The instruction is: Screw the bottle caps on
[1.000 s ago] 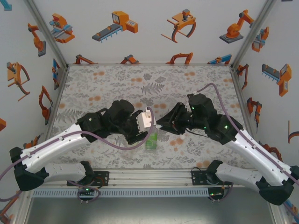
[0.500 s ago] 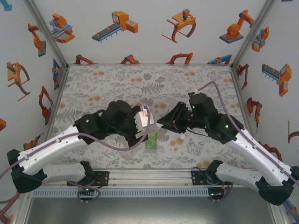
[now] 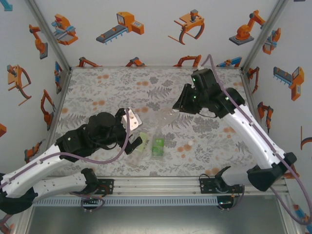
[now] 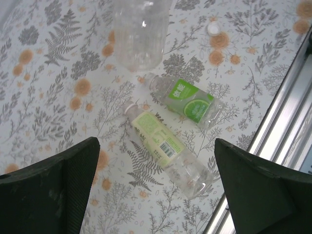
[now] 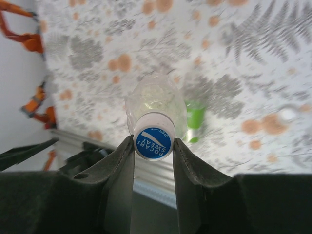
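Blue cap [image 5: 152, 143], seated on the clear bottle [image 5: 156, 100], is clamped by my right gripper [image 5: 152, 146]; the bottle hangs above the table [image 4: 48, 97]. My left gripper [image 4: 156, 144] hovers, jaws wide apart, over the bright-green bottle [image 4: 187, 101] and the pale bottle [image 4: 158, 136], which lie just beside each other. White cap [image 4: 213, 29] lies on the table, well apart from them.

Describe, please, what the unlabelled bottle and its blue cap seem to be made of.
The unlabelled bottle looks like thin clear plastic, glossy: the patterned tablecloth shows through it. Its blue cap seems opaque smooth plastic, with white printed lettering.
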